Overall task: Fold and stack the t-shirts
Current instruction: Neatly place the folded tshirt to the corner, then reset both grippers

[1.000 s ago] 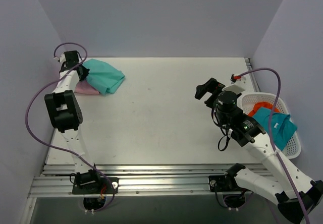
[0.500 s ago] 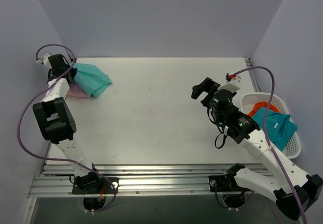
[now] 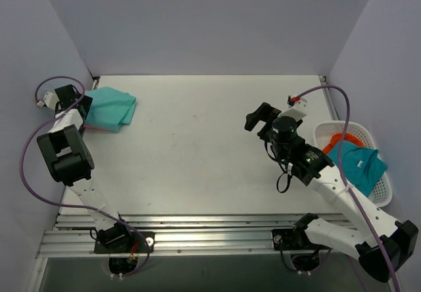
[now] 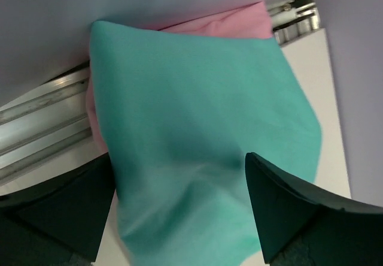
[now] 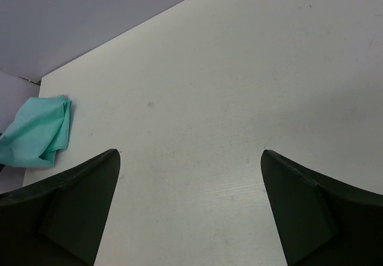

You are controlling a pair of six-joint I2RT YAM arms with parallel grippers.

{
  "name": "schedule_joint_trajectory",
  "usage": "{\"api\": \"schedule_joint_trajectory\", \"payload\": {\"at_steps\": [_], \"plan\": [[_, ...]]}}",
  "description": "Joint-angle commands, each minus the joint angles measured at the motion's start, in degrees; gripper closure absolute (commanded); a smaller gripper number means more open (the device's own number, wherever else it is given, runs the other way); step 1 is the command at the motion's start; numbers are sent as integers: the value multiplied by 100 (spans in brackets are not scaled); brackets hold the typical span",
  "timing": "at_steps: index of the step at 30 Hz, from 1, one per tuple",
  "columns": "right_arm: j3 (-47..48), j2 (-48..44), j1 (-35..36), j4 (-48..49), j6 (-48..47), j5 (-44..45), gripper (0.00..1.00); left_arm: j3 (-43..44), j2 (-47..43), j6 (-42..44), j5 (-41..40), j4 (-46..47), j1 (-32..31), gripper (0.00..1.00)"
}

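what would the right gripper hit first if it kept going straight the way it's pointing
Probably the bare table, which the right gripper angles down toward. The turquoise t-shirt lies well left of that line, though depth is unclear.

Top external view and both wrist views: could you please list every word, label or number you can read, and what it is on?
No text is readable in any view.
Small white neck label on the turquoise t-shirt in the basket: too small to read.
Folded turquoise t-shirt and pink t-shirt under it: no print shows.
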Motion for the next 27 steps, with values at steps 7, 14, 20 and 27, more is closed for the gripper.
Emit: {"api": "schedule_joint_trajectory", "payload": {"at_steps": [7, 14, 20, 27], "plan": [[-17, -166, 173, 75, 156, 136, 0, 232, 97, -871, 470, -1725, 580, 6], [-140, -342, 384, -40, 349, 347, 0, -856, -1344, -880, 1381, -761, 378, 6], [122, -290, 735, -687, 297, 680, 0, -1043, -2953, 287, -230, -1557, -517, 6], [273, -157, 1139, -1305, 376, 1243, 0, -2016, -4349, 1044, -6, -1911, -1202, 6]]}}
